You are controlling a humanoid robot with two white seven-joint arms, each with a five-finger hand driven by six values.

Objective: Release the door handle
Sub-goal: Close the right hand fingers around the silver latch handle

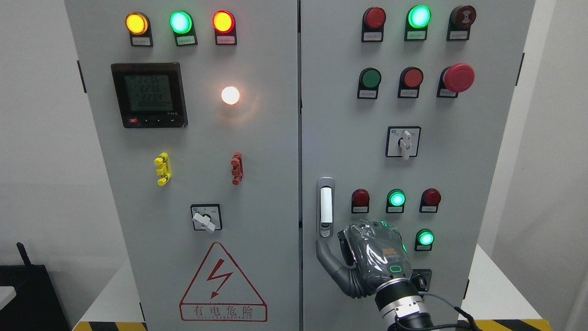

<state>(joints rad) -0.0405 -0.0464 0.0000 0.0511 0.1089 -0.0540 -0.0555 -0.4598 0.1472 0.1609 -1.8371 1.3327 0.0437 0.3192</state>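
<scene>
My right hand (367, 257), low and right of centre, hangs closed just below the silver door handle (325, 207), thumb spread, gripping nothing. The release doesn't look done yet.

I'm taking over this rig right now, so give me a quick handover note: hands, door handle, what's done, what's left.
Right hand: fingers closed, holding nothing, just below the door handle; its thumb points up toward the handle's lower end without gripping it.
Left hand: not in view.
Door handle: flush on the right cabinet door, which looks closed.
Done: the right hand is at the handle, which doesn't appear released yet.
Left: releasing the handle with the right thumb.
</scene>
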